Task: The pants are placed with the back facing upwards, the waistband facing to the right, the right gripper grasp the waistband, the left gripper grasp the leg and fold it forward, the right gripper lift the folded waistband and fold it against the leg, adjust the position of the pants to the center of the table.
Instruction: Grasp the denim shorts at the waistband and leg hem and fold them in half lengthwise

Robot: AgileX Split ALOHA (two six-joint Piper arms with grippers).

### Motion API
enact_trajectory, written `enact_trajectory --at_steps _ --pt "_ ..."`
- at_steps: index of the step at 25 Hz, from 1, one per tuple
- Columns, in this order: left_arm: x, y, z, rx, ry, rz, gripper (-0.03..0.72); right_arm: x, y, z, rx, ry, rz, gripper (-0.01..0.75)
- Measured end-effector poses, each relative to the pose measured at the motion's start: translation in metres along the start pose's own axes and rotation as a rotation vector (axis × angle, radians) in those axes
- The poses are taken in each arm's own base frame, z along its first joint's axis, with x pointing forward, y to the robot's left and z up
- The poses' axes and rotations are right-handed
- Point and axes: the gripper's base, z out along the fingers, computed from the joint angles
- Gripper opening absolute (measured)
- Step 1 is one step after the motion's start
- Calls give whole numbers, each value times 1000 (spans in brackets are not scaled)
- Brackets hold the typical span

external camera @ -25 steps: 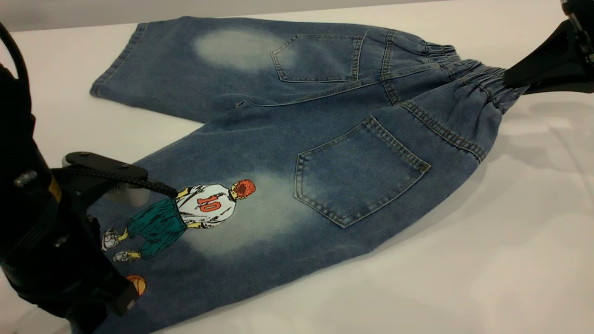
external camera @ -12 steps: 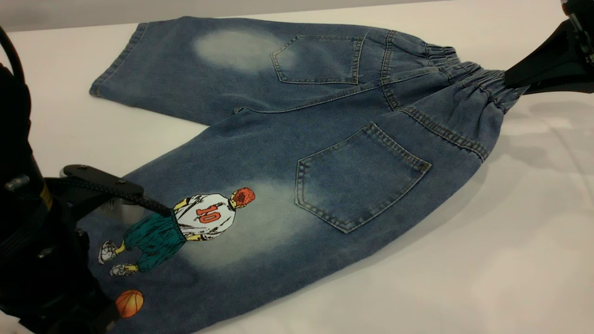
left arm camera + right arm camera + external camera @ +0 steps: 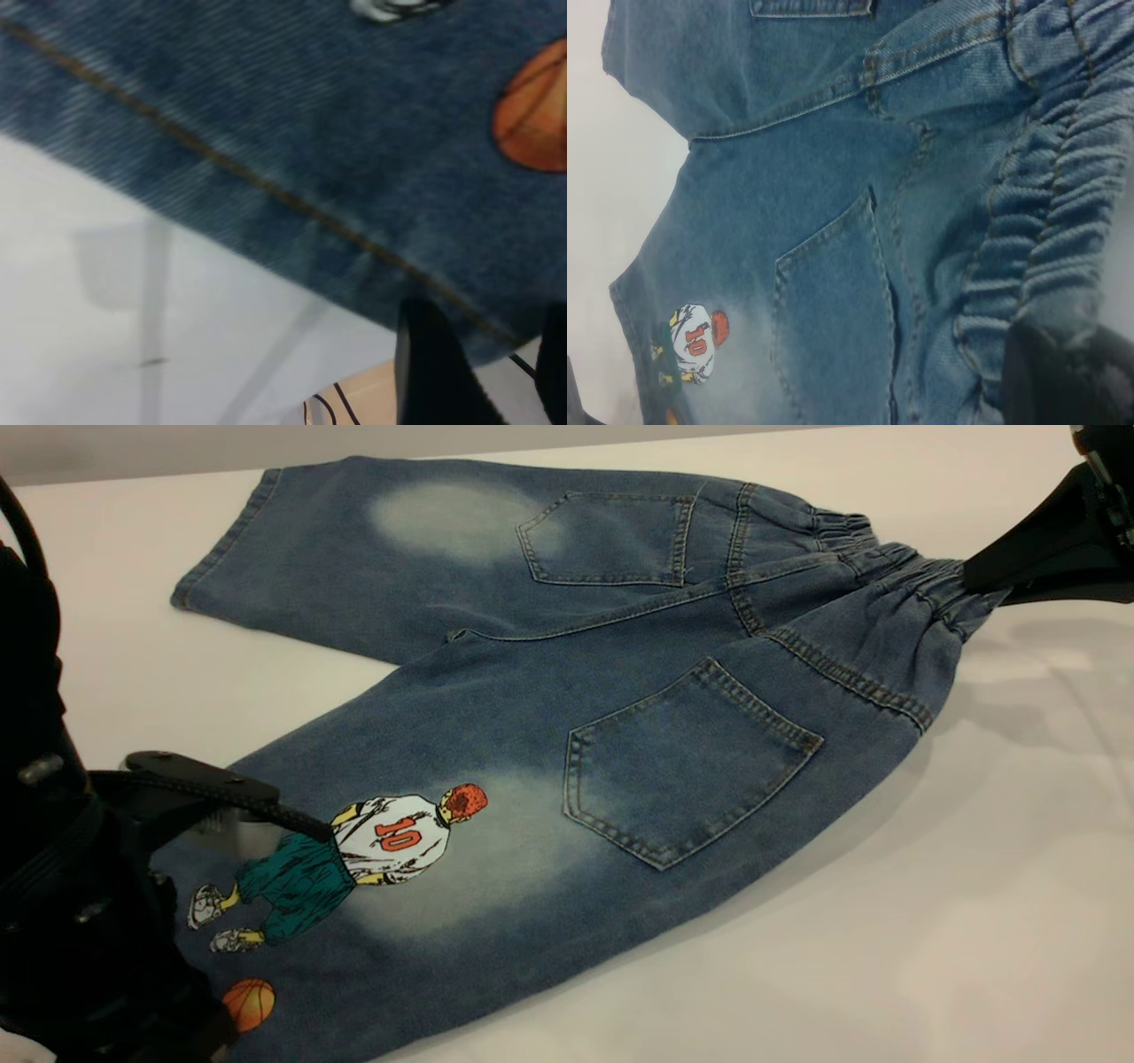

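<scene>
White worktop, denim pants spread back-up across it, waistband toward the right edge.

My right pincer is clamped on the bunched waistband, lifting it slightly off the worktop. My left pincer sits at the near-left corner over the hem of the printed leg; it is part open, not closed on the cloth.
</scene>
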Motion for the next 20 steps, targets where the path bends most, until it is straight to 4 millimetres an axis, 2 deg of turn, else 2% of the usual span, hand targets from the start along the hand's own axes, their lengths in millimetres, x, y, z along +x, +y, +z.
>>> enact_trajectory --at_steps 8,20 --pt "-1 -6 0 64 -17 82 294 0 0 0 1 0 -1 36" --pt "-3 -5 0 56 -39 84 294 0 0 0 1 0 -2 36"
